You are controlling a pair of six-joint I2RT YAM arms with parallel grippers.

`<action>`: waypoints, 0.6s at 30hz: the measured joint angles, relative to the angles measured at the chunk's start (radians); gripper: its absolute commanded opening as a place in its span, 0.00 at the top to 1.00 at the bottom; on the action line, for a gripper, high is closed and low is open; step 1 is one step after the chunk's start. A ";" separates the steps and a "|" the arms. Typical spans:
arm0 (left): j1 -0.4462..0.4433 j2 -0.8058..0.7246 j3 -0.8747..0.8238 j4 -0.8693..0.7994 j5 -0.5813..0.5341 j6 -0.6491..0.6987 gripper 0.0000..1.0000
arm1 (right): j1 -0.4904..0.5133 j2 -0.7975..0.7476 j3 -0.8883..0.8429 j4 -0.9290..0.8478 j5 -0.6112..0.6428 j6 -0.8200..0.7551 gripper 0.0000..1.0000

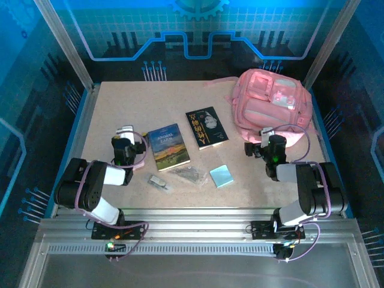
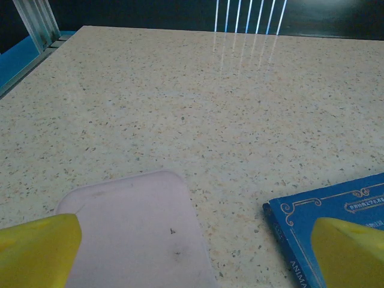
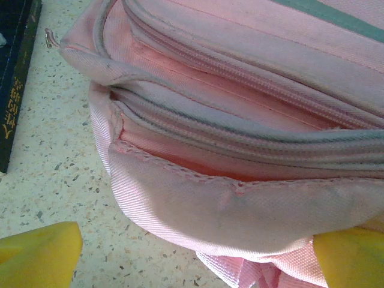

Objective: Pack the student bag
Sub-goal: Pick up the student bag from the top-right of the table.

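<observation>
Pink bag: the student bag (image 1: 273,105) lies flat on the table (image 1: 120,102) at the upper right of the top view, pockets facing up.
Right gripper: the right gripper (image 1: 267,137) sits just below the bag's near edge, jaws wide open, holding nothing.
Left gripper: the left gripper (image 1: 125,133) is at the left of the top view, beside the blue book (image 1: 167,146). Its jaws are wide open too, and empty.
Step now: I think packing has only begun. The right arm looks set to hold the bag's mouth, the left to fetch a book.
How to do it well: pinch only the top lip of the soft cloth, not both layers. Lift it so the gap stays wide. Take the blue book by its near edge and slide it in flat.
Watch out: the cloth is floppy and may fold shut.
Bag mouth: in the right wrist view a zip gap (image 3: 180,165) stands a little open across the middle.
Inside the bag: I can see pink lining and nothing else.
Waiting on the table: the blue book, a dark book (image 1: 206,127), a light blue pad (image 1: 221,176) and a small clear packet (image 1: 187,174) lie in the middle.
</observation>
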 measured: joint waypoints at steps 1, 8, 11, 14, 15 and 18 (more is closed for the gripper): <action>0.000 0.000 0.000 0.000 0.000 0.000 0.01 | 0.000 0.000 0.000 0.000 0.000 0.000 0.00; 0.006 0.000 0.002 -0.002 0.004 -0.001 0.01 | 0.000 0.000 0.000 0.000 0.000 0.000 0.00; 0.015 0.000 0.006 -0.002 0.005 -0.002 0.01 | 0.000 0.000 0.000 0.000 0.000 0.000 0.00; 0.021 0.000 0.006 -0.005 0.016 -0.003 0.01 | 0.000 0.000 0.000 0.000 0.000 0.000 0.00; 0.022 0.000 0.007 -0.005 0.017 -0.003 0.01 | 0.000 0.000 0.000 0.000 0.000 0.000 0.00; 0.022 0.000 0.010 -0.005 0.019 -0.003 0.01 | 0.000 0.000 0.000 0.000 0.000 0.000 0.00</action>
